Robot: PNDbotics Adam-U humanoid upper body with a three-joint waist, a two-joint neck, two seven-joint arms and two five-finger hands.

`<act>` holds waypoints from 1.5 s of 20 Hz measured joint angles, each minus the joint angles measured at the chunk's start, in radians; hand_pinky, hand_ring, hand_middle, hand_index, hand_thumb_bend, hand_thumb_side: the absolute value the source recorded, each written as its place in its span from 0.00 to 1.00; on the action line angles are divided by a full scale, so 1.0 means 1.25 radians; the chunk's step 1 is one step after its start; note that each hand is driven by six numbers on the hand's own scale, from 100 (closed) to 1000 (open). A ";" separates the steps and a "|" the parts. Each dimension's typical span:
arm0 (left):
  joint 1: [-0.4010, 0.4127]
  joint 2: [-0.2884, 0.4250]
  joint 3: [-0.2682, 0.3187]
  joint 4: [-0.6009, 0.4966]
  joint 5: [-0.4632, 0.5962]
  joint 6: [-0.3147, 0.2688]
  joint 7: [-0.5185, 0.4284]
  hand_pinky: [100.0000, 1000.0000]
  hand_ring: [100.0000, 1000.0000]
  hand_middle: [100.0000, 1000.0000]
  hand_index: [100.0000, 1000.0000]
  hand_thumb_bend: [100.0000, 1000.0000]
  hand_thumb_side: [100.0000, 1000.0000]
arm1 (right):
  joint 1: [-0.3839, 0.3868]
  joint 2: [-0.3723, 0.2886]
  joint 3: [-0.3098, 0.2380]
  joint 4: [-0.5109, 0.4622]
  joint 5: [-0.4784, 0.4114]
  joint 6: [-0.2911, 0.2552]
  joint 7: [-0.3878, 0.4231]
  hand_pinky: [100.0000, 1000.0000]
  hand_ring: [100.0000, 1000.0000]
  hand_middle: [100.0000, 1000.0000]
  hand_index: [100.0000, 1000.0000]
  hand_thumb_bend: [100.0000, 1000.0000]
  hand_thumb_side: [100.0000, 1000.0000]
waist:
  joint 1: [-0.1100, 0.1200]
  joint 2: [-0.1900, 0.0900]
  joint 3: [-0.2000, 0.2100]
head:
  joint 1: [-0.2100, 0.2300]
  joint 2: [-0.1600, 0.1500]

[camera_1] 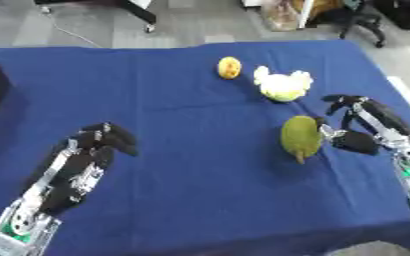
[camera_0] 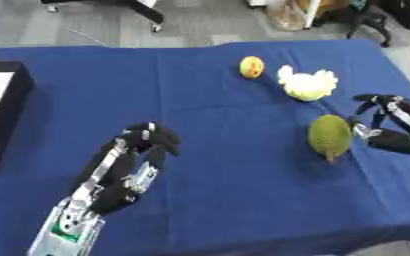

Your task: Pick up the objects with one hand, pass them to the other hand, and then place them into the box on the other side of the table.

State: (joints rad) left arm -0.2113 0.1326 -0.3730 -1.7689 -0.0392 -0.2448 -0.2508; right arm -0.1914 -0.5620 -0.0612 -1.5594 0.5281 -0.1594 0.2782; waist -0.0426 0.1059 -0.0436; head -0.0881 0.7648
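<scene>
Box [camera_0: 3,107] at table's [camera_0: 226,200] left edge, contents indiscernible.

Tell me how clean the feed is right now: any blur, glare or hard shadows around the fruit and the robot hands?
Left eye view: soft all over, green fruit and right robot hand fuzzy-edged; white inside of the box looks washed out. Right eye view: equally soft, left robot hand lacks fine detail; only faint shadows on the blue cloth, no glare.
</scene>
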 measured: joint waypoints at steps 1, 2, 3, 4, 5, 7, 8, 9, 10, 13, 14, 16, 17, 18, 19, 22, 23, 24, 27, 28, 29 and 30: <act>0.000 0.000 0.000 0.000 0.000 0.000 0.000 0.74 0.54 0.58 0.58 0.00 0.59 | 0.003 0.000 0.000 -0.004 -0.005 -0.001 0.002 0.72 0.38 0.62 0.88 0.05 0.61 | 0.000 0.000 0.000 | 0.000 0.000; 0.000 0.000 0.000 0.000 0.000 0.000 0.000 0.74 0.54 0.58 0.58 0.00 0.59 | 0.005 0.000 0.000 -0.008 -0.009 -0.002 0.005 0.72 0.38 0.62 0.88 0.05 0.61 | 0.000 0.000 0.000 | 0.000 0.000; 0.000 0.000 0.000 0.000 -0.001 0.000 0.000 0.74 0.54 0.58 0.58 0.00 0.59 | 0.006 0.000 0.000 -0.010 -0.013 -0.003 0.007 0.72 0.38 0.62 0.88 0.05 0.61 | 0.000 0.000 -0.001 | 0.000 0.000; 0.000 0.000 0.000 0.000 -0.001 0.000 0.000 0.74 0.54 0.58 0.58 0.00 0.59 | 0.007 -0.001 0.000 -0.011 -0.016 -0.004 0.010 0.72 0.38 0.62 0.88 0.05 0.61 | 0.000 0.000 -0.001 | 0.000 0.000; 0.000 0.000 0.000 0.000 -0.001 0.000 0.000 0.74 0.54 0.58 0.58 0.00 0.59 | 0.009 -0.001 0.000 -0.011 -0.019 -0.005 0.013 0.72 0.38 0.62 0.88 0.04 0.61 | 0.000 0.000 -0.001 | 0.000 0.000; 0.000 0.000 0.000 0.000 -0.001 -0.001 0.001 0.74 0.54 0.58 0.58 0.00 0.59 | 0.012 -0.001 0.001 -0.013 -0.024 -0.007 0.020 0.72 0.39 0.62 0.88 0.04 0.61 | 0.000 0.000 -0.001 | 0.000 0.000; 0.000 0.001 0.000 0.000 -0.001 -0.001 0.001 0.74 0.54 0.58 0.58 0.00 0.59 | 0.012 -0.002 0.003 -0.014 -0.026 -0.008 0.024 0.72 0.39 0.62 0.88 0.04 0.62 | 0.000 0.000 -0.001 | 0.000 0.000; 0.000 0.002 0.000 0.000 -0.001 -0.001 0.001 0.74 0.54 0.58 0.58 0.00 0.59 | 0.012 -0.002 0.005 -0.015 -0.027 -0.010 0.028 0.72 0.39 0.62 0.88 0.04 0.62 | 0.000 0.000 -0.001 | 0.000 0.000; 0.000 0.003 0.000 0.000 -0.001 -0.001 0.001 0.73 0.54 0.58 0.58 0.00 0.59 | 0.012 -0.002 0.006 -0.015 -0.029 -0.010 0.033 0.72 0.40 0.62 0.88 0.04 0.62 | 0.000 0.000 -0.001 | 0.000 0.000; 0.000 0.004 0.000 0.000 -0.001 -0.001 0.001 0.73 0.54 0.58 0.58 0.00 0.59 | 0.013 -0.004 0.013 -0.015 -0.033 -0.012 0.046 0.72 0.41 0.63 0.89 0.04 0.62 | 0.000 0.000 0.000 | 0.000 0.000; 0.000 0.005 0.000 0.000 -0.001 -0.001 0.001 0.73 0.54 0.58 0.58 0.00 0.59 | 0.013 -0.006 0.015 -0.015 -0.033 -0.012 0.050 0.72 0.41 0.63 0.89 0.04 0.63 | 0.000 0.000 0.000 | 0.000 0.000; 0.000 0.005 0.000 0.000 -0.001 -0.001 0.001 0.73 0.54 0.58 0.58 0.00 0.59 | 0.012 -0.007 0.020 -0.014 -0.033 -0.013 0.059 0.72 0.41 0.63 0.89 0.04 0.63 | 0.000 0.000 0.000 | -0.001 0.000; 0.000 0.005 0.000 0.000 -0.001 -0.001 0.001 0.73 0.54 0.58 0.58 0.00 0.59 | 0.012 -0.007 0.022 -0.011 -0.033 -0.013 0.063 0.72 0.41 0.63 0.89 0.04 0.64 | 0.000 0.000 0.000 | -0.001 0.000; 0.000 0.005 0.000 0.000 -0.001 -0.001 0.001 0.73 0.54 0.58 0.58 0.00 0.59 | 0.011 -0.007 0.025 -0.007 -0.033 -0.013 0.066 0.72 0.41 0.63 0.88 0.04 0.64 | 0.000 0.000 0.000 | -0.001 0.000; 0.000 0.005 0.000 0.000 -0.001 -0.001 0.001 0.73 0.54 0.58 0.58 0.00 0.59 | 0.011 -0.007 0.026 -0.003 -0.033 -0.012 0.068 0.72 0.41 0.63 0.89 0.04 0.64 | 0.000 0.000 0.001 | -0.001 0.000; 0.000 0.005 0.000 0.000 -0.001 -0.001 0.001 0.73 0.54 0.58 0.58 0.00 0.59 | 0.002 -0.007 0.032 0.014 -0.033 -0.012 0.073 0.72 0.42 0.63 0.88 0.04 0.64 | 0.000 0.000 0.002 | -0.002 0.000; 0.000 0.005 0.000 0.000 -0.001 -0.001 0.001 0.73 0.54 0.58 0.58 0.00 0.59 | -0.001 -0.007 0.034 0.020 -0.033 -0.012 0.075 0.72 0.42 0.64 0.89 0.04 0.64 | 0.000 0.000 0.002 | -0.002 0.000; 0.000 0.005 0.000 0.000 -0.001 -0.001 0.001 0.73 0.54 0.58 0.58 0.00 0.59 | -0.003 -0.007 0.035 0.025 -0.033 -0.012 0.076 0.72 0.43 0.64 0.89 0.05 0.64 | 0.000 0.000 0.002 | -0.002 0.000; 0.000 0.005 0.000 0.000 -0.002 -0.001 0.001 0.73 0.54 0.58 0.58 0.00 0.59 | -0.010 -0.007 0.041 0.035 -0.029 -0.014 0.080 0.72 0.44 0.65 0.89 0.04 0.62 | 0.000 0.000 0.003 | -0.002 0.000; 0.000 0.005 0.000 0.000 -0.002 -0.001 0.001 0.73 0.54 0.58 0.58 0.00 0.59 | -0.012 -0.007 0.042 0.038 -0.025 -0.014 0.082 0.72 0.44 0.65 0.89 0.04 0.61 | 0.000 0.000 0.003 | -0.002 0.000; 0.000 0.005 0.000 0.000 -0.002 -0.001 0.001 0.73 0.54 0.58 0.58 0.00 0.59 | -0.014 -0.007 0.045 0.040 -0.022 -0.015 0.085 0.72 0.45 0.65 0.89 0.02 0.59 | 0.000 0.000 0.003 | -0.003 0.000; 0.000 0.005 0.000 0.000 -0.002 -0.001 0.001 0.73 0.54 0.58 0.58 0.00 0.59 | -0.017 -0.007 0.046 0.042 -0.019 -0.015 0.088 0.72 0.46 0.65 0.89 0.01 0.57 | 0.000 0.000 0.003 | -0.004 0.000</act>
State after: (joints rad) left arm -0.2113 0.1394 -0.3729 -1.7689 -0.0422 -0.2466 -0.2489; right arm -0.2123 -0.5712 -0.0038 -1.5066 0.5045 -0.1783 0.3880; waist -0.0421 0.1059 -0.0402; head -0.0931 0.7648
